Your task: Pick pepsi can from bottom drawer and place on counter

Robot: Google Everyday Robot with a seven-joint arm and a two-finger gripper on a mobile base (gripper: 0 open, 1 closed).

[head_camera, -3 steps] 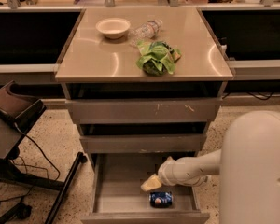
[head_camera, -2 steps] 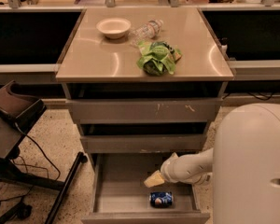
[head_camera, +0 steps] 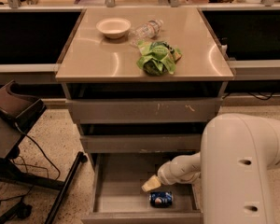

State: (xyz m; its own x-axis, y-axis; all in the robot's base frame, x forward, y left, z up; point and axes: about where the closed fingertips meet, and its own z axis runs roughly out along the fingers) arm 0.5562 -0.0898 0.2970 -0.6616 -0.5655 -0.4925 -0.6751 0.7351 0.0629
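The pepsi can (head_camera: 161, 199) lies on its side on the grey floor of the open bottom drawer (head_camera: 116, 190), near the front and right of the middle. My gripper (head_camera: 150, 184) reaches in from the right on the white arm and hangs just above and left of the can, apart from it. The counter (head_camera: 107, 55) is the glossy tan top of the cabinet above.
On the counter stand a beige bowl (head_camera: 113, 27), a clear water bottle (head_camera: 147, 30) lying down and a green chip bag (head_camera: 157, 57). Two shallower drawers (head_camera: 144, 111) sit above the open one. A dark chair base and cables (head_camera: 18, 139) stand on the floor at the left.
The arm's white body has swung further left and fills more of the lower right. The gripper stays over the can in the drawer, shifted slightly left. The can has not moved.
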